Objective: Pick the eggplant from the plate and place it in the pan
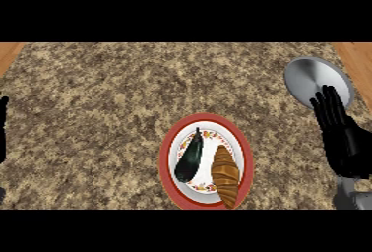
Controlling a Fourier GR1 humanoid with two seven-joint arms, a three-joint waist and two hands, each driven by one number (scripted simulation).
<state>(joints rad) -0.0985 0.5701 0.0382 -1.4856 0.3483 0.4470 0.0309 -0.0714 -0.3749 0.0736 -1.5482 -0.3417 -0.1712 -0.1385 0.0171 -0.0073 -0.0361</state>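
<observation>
Head view shows us nothing done yet: the dark, glossy eggplant [190, 156] lies on the red-rimmed round plate [166, 147] near the worktop's front edge, our right hand [347, 141] straight-fingered and empty beside the grey metal pan [312, 74].

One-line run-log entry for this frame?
eggplant: on plate, beside croissant | pan: empty | right hand: open, over pan edge | left hand: resting

A kitchen: speckled granite counter [109, 108], a plate [174, 189] of food, a pan [309, 78].
</observation>
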